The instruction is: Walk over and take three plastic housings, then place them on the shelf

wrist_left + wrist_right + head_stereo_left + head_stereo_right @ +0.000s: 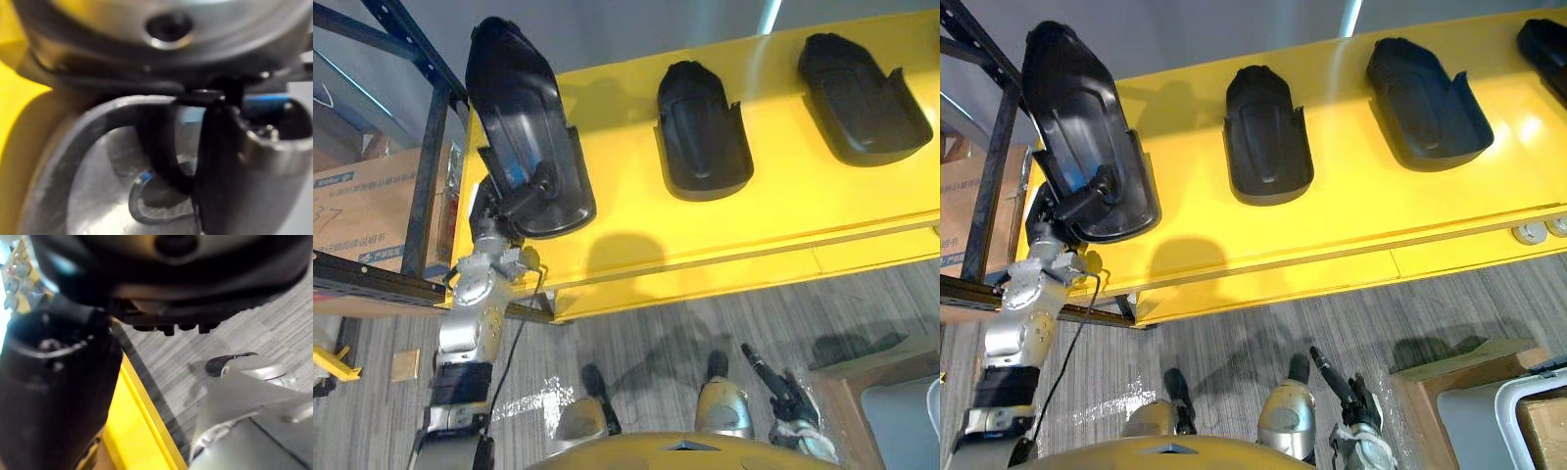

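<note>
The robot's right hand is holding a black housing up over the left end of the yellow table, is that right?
No, the left hand holds the black housing up over the left end of the yellow table, as the left eye view shows; the right hand hangs at the robot's side.

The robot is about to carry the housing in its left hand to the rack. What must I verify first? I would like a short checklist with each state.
1. Left hand curled on the black plastic housing: ok.
2. That housing raised off the yellow table: ok.
3. Second black housing and third black housing lying on the table: ok.
4. Right hand free, hanging at the robot's side, fingers straight: ok.
5. Free space on the dark blue metal rack, beside the cardboard box: cannot tell.
</note>
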You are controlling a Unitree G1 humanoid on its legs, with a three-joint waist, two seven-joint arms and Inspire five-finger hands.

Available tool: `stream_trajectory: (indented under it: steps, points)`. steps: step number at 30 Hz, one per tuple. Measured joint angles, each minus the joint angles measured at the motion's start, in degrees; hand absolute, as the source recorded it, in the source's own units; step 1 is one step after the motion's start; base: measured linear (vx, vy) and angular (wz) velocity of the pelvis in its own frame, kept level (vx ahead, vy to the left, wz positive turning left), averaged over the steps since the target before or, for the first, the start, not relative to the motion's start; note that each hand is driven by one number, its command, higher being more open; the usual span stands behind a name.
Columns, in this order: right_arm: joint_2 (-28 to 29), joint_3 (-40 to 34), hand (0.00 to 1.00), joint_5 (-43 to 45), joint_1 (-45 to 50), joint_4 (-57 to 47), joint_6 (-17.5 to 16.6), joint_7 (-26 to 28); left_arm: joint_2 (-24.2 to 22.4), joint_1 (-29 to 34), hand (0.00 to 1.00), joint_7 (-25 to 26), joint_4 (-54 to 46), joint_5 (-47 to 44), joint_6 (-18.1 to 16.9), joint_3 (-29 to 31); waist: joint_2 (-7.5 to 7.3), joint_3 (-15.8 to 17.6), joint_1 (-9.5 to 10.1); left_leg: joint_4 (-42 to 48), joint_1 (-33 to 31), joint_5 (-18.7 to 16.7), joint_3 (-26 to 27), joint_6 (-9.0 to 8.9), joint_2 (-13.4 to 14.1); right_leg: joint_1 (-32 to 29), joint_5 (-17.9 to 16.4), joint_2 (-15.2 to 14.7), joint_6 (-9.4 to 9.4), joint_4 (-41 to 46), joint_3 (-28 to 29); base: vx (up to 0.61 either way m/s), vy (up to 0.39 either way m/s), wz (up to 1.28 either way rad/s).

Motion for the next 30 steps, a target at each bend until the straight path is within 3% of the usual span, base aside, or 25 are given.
stream_trajectory:
  steps: [9,10,18,30]
  points:
    - [-1.25,1.32,1.0,0.19,-2.08,0.17,1.08,-0.1,5.99,-7.46,0.0,-3.38,2.25,-0.36,1.56,0.9,-0.58,4.25,0.16,1.6,-2.43,0.18,-1.53,0.06,0.07,-2.6,-1.43,-0.85,-0.17,3.75,-0.54,-0.02,-0.013,0.07]
    - [-1.24,1.56,1.0,0.7,-2.09,0.31,1.13,-0.11,6.33,-7.53,1.0,-3.52,2.34,-0.36,2.08,0.99,-0.61,4.35,0.2,1.6,-2.43,0.18,-1.55,0.06,0.07,-2.61,-1.48,-0.86,-0.15,3.8,-0.56,0.0,0.0,0.0]
    - [-1.15,1.57,1.0,1.53,-2.96,1.18,1.21,-0.22,9.28,-9.03,1.0,-4.59,5.02,0.61,4.11,1.94,-0.65,4.42,0.27,1.52,-2.29,0.17,-1.45,0.04,0.08,-2.55,-1.79,-0.88,-0.15,3.94,-0.57,0.0,0.0,0.0]
    - [-0.5,1.1,1.0,1.64,-2.69,1.65,1.26,-0.45,9.24,-9.53,1.0,-5.54,7.95,0.59,6.47,1.71,-0.72,4.25,0.2,-0.43,2.06,0.15,-0.63,-0.17,0.02,2.06,-1.32,-0.3,0.45,1.23,-0.72,0.0,0.002,-0.02]
